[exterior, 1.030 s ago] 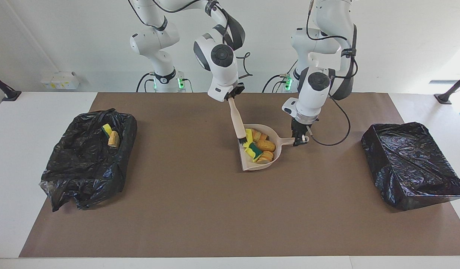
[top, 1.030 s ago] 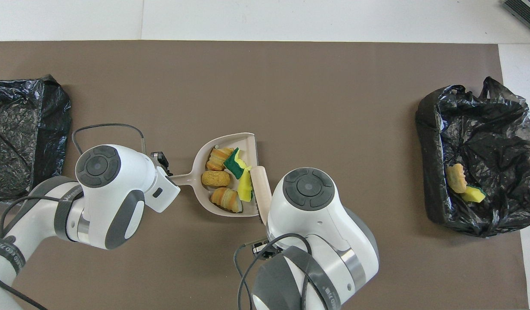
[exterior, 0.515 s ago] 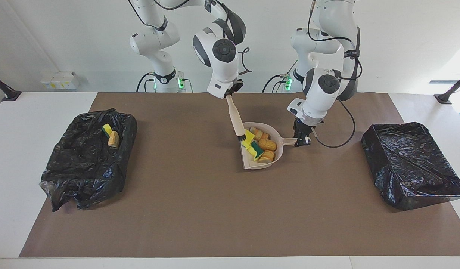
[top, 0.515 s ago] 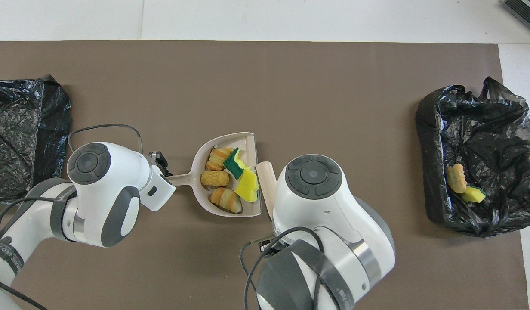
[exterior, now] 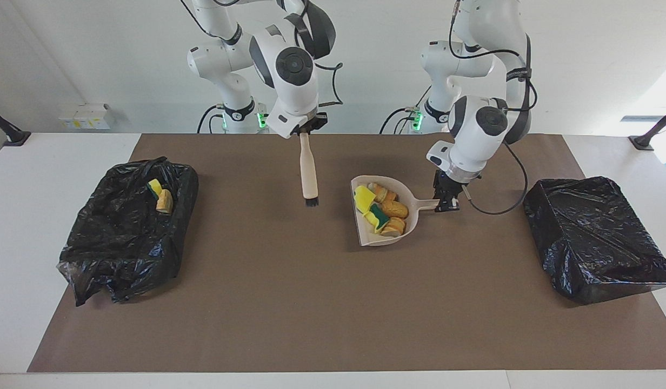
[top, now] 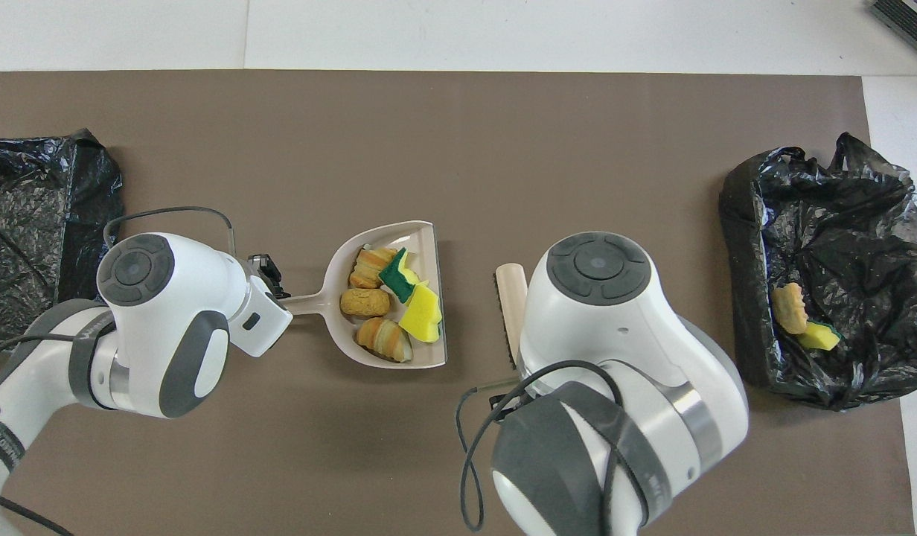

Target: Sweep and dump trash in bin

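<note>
Several trash pieces (exterior: 390, 209), bread-like chunks and yellow and green sponge bits, lie in the beige dustpan (exterior: 365, 237) at mid-table. They also show in the overhead view (top: 369, 301), in the dustpan (top: 421, 238). My left gripper (exterior: 446, 204) is shut on the dustpan's handle (top: 306, 301). My right gripper (exterior: 303, 131) is shut on a beige brush (exterior: 309, 173) that hangs bristles down over the mat, beside the pan toward the right arm's end. The brush (top: 509, 298) shows partly in the overhead view, where the arm hides the right gripper.
A black-bagged bin (exterior: 127, 232) at the right arm's end holds a yellow sponge piece (exterior: 155, 187) and a tan chunk (exterior: 164, 201). Another black-bagged bin (exterior: 598, 237) stands at the left arm's end. A brown mat (exterior: 290, 302) covers the table.
My right gripper has lifted the brush out of the dustpan and swung it toward the right arm's end. My left gripper has shifted the loaded dustpan slightly toward the left arm's end.
</note>
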